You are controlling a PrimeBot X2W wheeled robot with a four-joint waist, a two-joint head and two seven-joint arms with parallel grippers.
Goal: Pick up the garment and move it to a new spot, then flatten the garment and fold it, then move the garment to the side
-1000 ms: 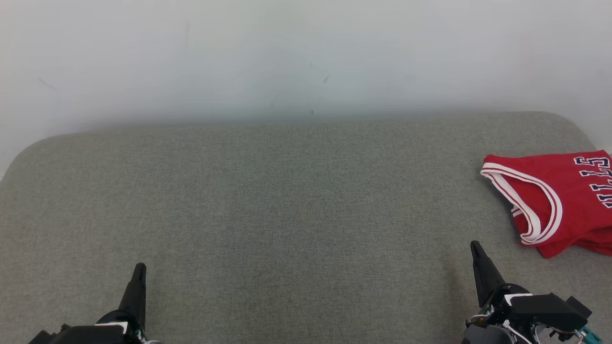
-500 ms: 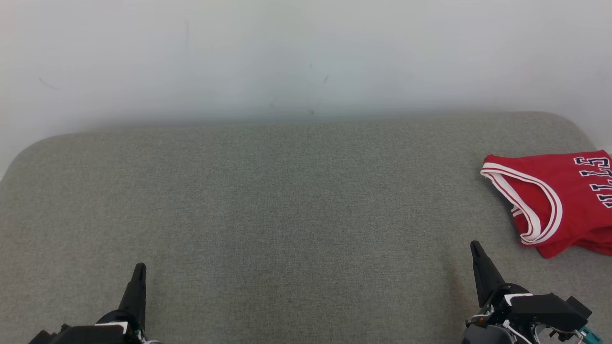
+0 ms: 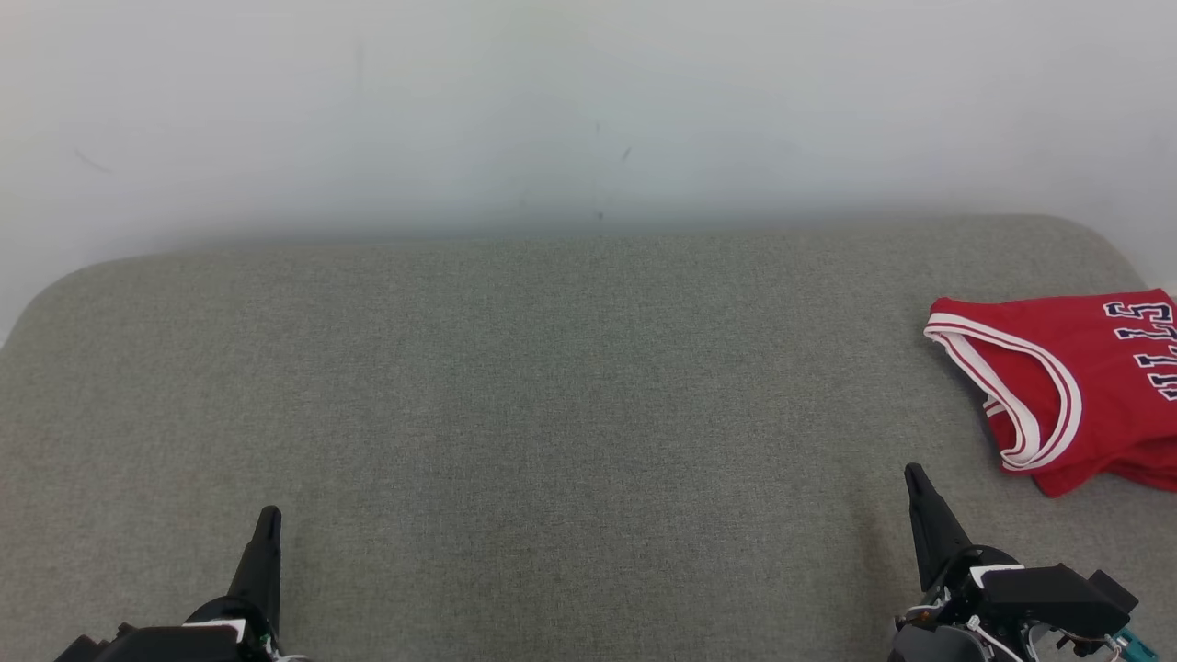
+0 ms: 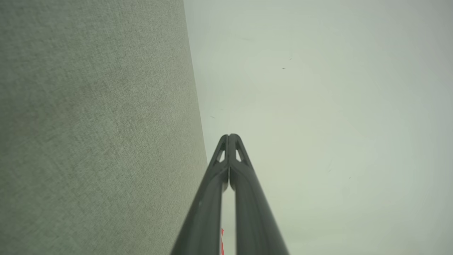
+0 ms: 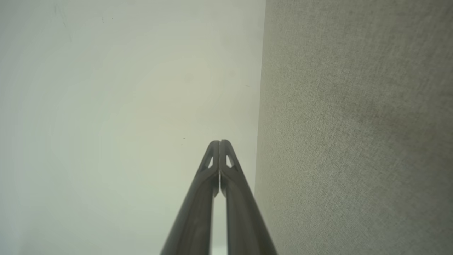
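Nothing has moved since the earlier frames: both tools and the garment sit exactly as they did a second ago. Left tool [image 3: 268,515] and right tool [image 3: 912,473] are each clenched on nothing. The wrist views show their fingers pressed together tip to tip. Both point forward over the grey fabric surface [image 3: 552,386] toward the pale wall [image 3: 552,110].

The garment [image 3: 1057,368], a red jersey with white-banded trim and dark lettering, lies ahead of the right tool and off to its right. Bare fabric separates the two. It is well away from the left tool, beyond the whole span between the two tools. Part of it runs past the edge of the head view. It lies fairly flat, with layers stacked along the edge nearest the right tool, though I cannot tell whether it is neatly folded.

As for the step in hand, the scene fits two readings. The jersey may be waiting at the side to be picked up and carried to a new spot. Or it may already be folded and set aside, with the tools at rest. The pictures do not settle which, so no next move can be named with confidence. Either way, the right tool is much the nearer to the cloth.
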